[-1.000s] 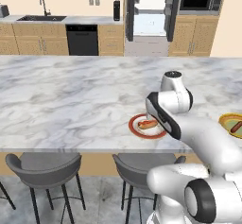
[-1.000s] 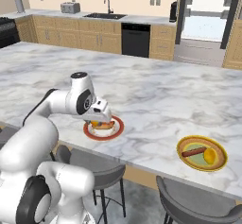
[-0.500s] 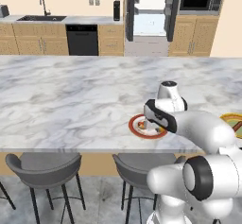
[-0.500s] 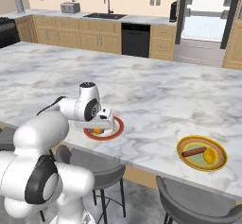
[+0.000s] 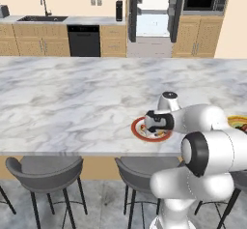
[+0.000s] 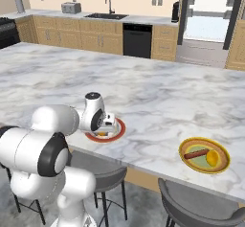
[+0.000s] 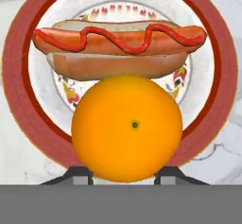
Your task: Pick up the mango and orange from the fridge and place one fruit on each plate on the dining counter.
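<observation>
The orange (image 7: pixel 126 128) sits between my two dark fingertips, and my gripper (image 7: pixel 124 173) is shut on it just above the near part of the red-rimmed plate (image 7: pixel 19 76). That plate (image 5: pixel 137 125) (image 6: pixel 120 127) also carries a hot dog (image 7: pixel 118 46). From the base views my gripper (image 5: pixel 154 130) (image 6: pixel 102 131) hangs low over the plate near the dining counter's (image 5: pixel 72 102) front edge. The mango (image 6: pixel 213 158) lies on the yellow-rimmed plate (image 6: pixel 190 160) to the right, beside a sausage. The fridge (image 5: pixel 133 10) (image 6: pixel 206 25) stands open at the back.
Grey stools (image 5: pixel 43 167) (image 6: pixel 98 171) stand under the counter's near edge. A wall counter with sink (image 5: pixel 43 18), a black dishwasher (image 5: pixel 84 39) and a microwave (image 5: pixel 200 1) line the far wall. The yellow-rimmed plate (image 5: pixel 237 121) lies at the right edge.
My hand has come down and in towards the red-rimmed plate, carrying the orange low over it. The plates and the mango have stayed put.
</observation>
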Available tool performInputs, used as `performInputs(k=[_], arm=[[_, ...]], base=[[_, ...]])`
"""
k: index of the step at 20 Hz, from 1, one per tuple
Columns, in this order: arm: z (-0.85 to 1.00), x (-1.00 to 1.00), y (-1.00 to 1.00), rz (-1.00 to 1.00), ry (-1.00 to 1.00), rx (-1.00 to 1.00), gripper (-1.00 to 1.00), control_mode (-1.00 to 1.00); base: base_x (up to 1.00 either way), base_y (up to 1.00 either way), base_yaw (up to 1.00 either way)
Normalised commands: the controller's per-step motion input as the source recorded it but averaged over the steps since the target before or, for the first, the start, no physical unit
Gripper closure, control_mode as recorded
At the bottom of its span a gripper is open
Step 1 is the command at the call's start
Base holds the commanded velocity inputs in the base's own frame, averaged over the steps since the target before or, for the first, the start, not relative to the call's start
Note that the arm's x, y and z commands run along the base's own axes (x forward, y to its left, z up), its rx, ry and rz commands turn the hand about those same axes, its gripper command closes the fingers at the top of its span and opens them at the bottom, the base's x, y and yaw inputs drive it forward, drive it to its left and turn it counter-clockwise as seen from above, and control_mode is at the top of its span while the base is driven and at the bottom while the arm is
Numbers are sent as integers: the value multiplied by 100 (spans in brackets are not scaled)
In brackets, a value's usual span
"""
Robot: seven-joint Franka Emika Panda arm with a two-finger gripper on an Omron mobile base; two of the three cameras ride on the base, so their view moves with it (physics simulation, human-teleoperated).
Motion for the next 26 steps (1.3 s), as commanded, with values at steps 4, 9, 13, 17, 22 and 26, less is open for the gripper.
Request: performInputs(k=[4, 9, 13, 17, 22, 26], arm=[[0, 30, 0, 0, 0, 3, 100, -100], [-20, 0, 0, 0, 4, 0, 100, -100], [-35, 0, 3, 0, 1, 0, 100, -100], [-16, 0, 0, 0, 0, 0, 100, -100], [0, 0, 0, 0, 1, 0, -100, -100], [0, 0, 0, 0, 1, 0, -100, -100]], base=[[0, 0, 0], [0, 0, 0], [0, 0, 0], [0, 0, 0], [0, 0, 0], [0, 0, 0]])
